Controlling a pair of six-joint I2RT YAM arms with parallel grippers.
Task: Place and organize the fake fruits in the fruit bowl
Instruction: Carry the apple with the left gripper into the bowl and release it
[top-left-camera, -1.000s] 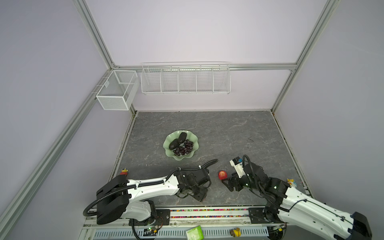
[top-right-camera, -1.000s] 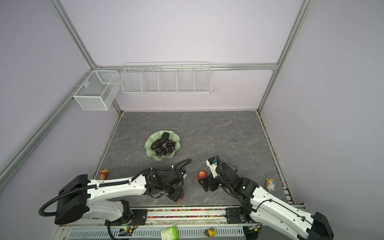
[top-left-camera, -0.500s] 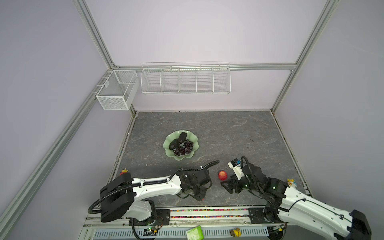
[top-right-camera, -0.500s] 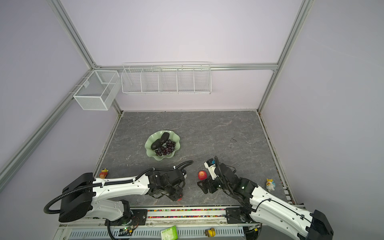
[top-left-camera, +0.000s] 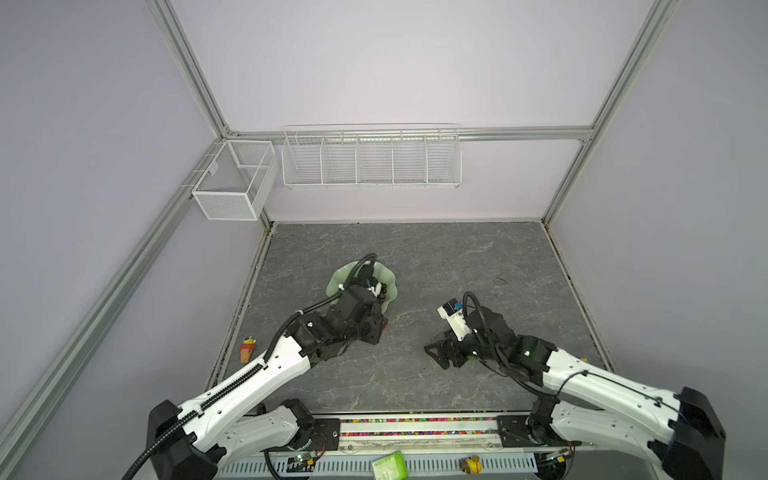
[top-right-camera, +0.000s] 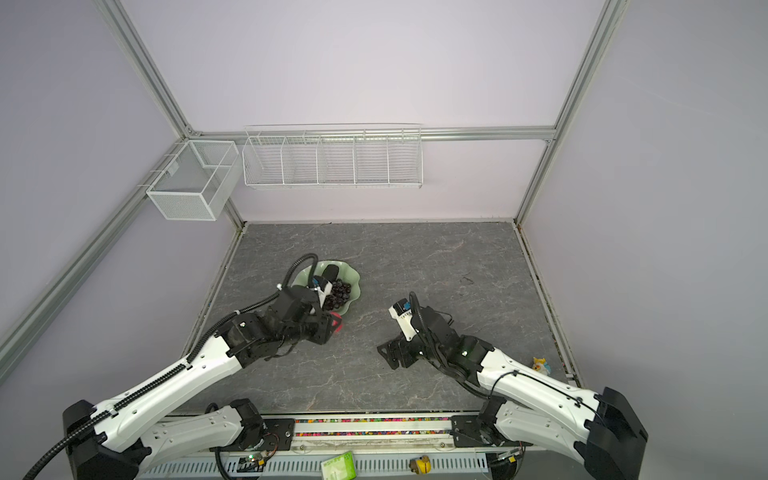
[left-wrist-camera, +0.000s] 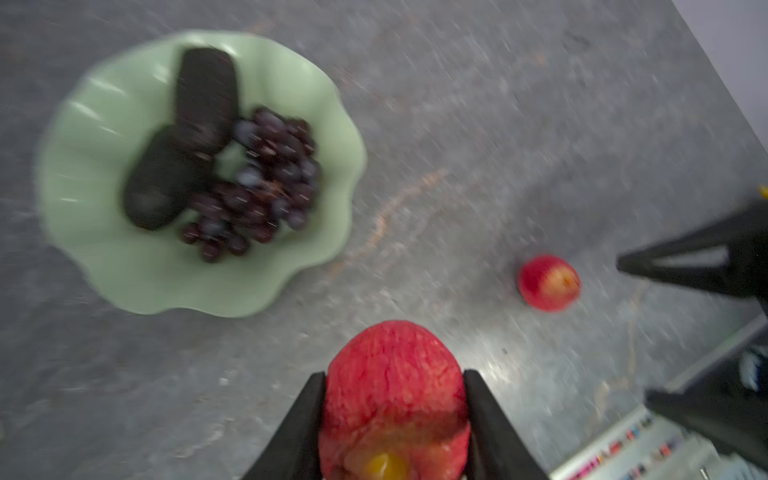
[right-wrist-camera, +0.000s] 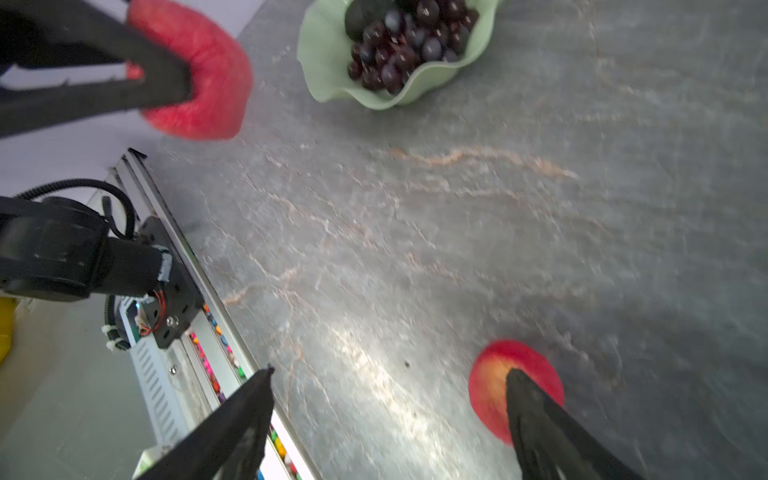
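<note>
Apple (left-wrist-camera: 395, 357), round, streaky, in left hand (left-wrist-camera: 394, 376)

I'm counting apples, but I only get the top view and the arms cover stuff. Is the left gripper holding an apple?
Observer: Yes, the left wrist view shows the left gripper shut on a red apple.
Operator: Where's the other one?
Observer: The second apple lies on the table beside one finger of the open right gripper, not gripped.
Operator: How many avocados are in the bowl?
Observer: Two avocados, overlapping, beside the grapes in the bowl.
</note>
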